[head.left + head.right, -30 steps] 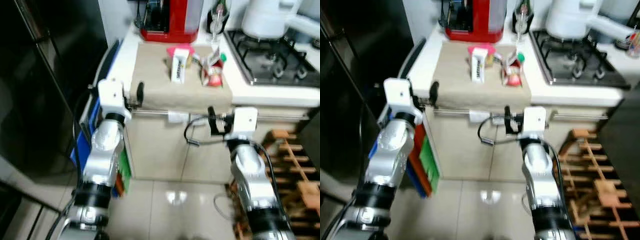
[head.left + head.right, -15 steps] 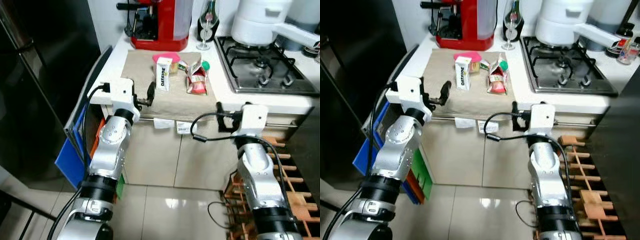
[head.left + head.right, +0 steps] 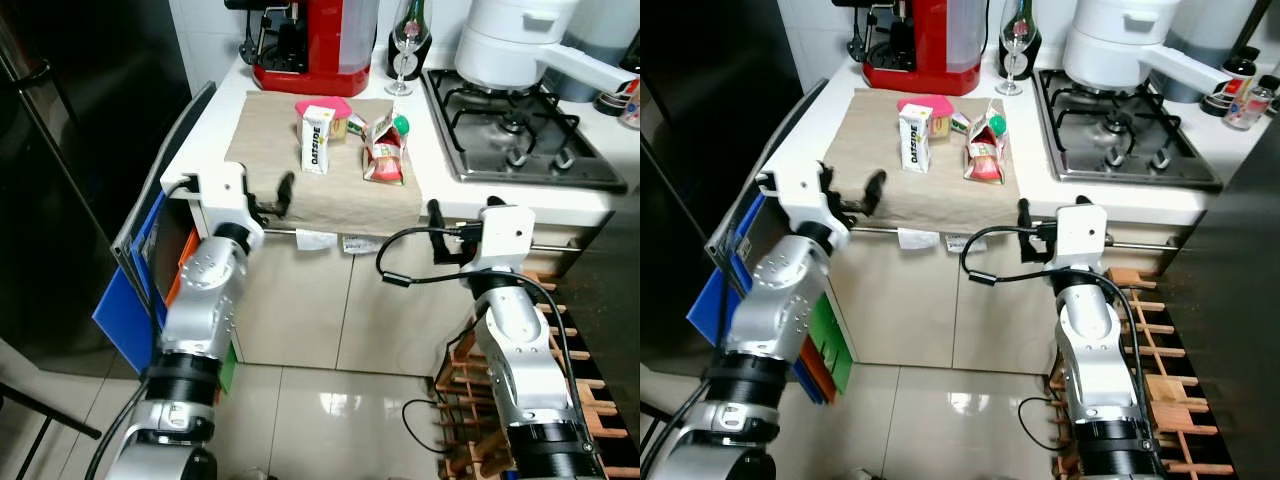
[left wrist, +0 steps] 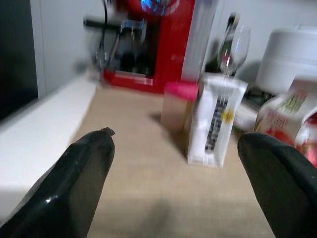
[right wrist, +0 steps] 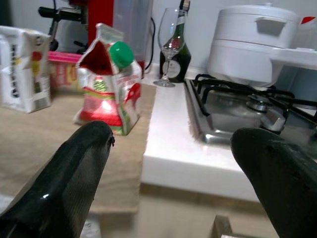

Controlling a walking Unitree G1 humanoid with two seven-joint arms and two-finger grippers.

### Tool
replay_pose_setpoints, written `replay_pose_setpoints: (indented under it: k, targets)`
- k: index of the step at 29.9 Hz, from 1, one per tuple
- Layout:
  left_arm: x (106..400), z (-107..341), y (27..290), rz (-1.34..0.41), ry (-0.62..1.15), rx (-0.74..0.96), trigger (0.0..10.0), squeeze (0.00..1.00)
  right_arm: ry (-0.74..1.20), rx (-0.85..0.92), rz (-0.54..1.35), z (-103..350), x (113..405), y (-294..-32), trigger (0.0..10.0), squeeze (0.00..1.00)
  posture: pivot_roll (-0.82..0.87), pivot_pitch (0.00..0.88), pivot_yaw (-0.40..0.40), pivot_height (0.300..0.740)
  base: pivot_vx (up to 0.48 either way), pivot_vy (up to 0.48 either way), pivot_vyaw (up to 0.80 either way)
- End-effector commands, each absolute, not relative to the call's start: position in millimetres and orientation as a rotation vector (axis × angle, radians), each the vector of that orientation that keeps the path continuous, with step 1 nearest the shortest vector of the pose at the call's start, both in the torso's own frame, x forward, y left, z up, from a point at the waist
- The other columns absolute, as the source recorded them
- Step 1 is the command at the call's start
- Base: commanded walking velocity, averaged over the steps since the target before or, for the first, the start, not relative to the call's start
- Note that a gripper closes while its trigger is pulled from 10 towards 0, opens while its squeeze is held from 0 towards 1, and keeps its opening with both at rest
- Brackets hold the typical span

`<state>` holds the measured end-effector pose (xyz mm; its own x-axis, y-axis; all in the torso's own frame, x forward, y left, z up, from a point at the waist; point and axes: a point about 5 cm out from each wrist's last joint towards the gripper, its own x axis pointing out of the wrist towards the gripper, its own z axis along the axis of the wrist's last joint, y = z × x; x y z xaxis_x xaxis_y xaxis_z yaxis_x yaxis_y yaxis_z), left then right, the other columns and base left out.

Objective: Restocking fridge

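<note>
Two claws are raised at the tabletop (image 3: pixel 210 130) edge in the left eye view. Left claw (image 3: pixel 274 196), released, hovers over the beige cloth (image 3: pixel 260 150); ahead of it stand the white carton (image 3: pixel 317 140) and the red carton (image 3: pixel 385 152). Right claw (image 3: pixel 436 232) sits above the edge.

Left wrist view: wide-spread fingers (image 4: pixel 81 171) frame the white carton, a pink box (image 4: pixel 177 104) behind it.

Right wrist view: parted fingers (image 5: pixel 74 168); the green-capped red carton stands ahead, toward one finger.

Likely step: reaching for a carton; next, close in and clench. Wine glass (image 3: pixel 408 38), coffee machine (image 3: pixel 305 40) and hob (image 3: pixel 510 130) crowd beyond.
</note>
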<state>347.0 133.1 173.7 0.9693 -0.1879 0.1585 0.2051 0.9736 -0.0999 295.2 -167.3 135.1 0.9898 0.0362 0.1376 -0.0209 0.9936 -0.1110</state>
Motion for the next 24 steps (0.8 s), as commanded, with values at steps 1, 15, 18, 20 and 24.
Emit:
replay_pose_setpoints:
  k: [1,15,18,20,24]
  targets:
    - [346.6,176.5,129.4,-0.22,-0.159,-0.083,10.0,0.0,-0.132,-0.105,0.028,135.5,294.7,-167.8,10.0,0.09,-0.13,0.0,0.018,0.74,0.0,0.0,0.0]
    - [327.9,155.3,127.5,-0.158,-0.11,-0.12,10.0,0.0,-0.15,-0.116,0.036,142.2,304.4,-166.2,10.0,0.1,-0.1,0.0,0.003,0.74,0.0,0.0,-0.25]
    - [329.1,155.9,129.0,-0.155,-0.11,-0.101,10.0,0.0,-0.148,-0.117,0.038,140.9,304.0,-165.1,10.0,0.1,-0.1,0.0,0.005,0.74,0.0,0.0,0.0]
    - [329.9,155.8,130.6,-0.156,-0.108,-0.093,10.0,0.0,-0.145,-0.116,0.039,139.5,303.1,-164.8,10.0,0.1,-0.1,0.0,0.008,0.74,0.0,0.0,0.0]
    - [324.4,160.8,133.3,-0.156,-0.141,-0.07,10.0,0.0,-0.203,-0.065,-0.021,145.4,298.6,-170.7,10.0,0.11,-0.1,0.0,0.014,0.74,0.0,0.0,0.0]
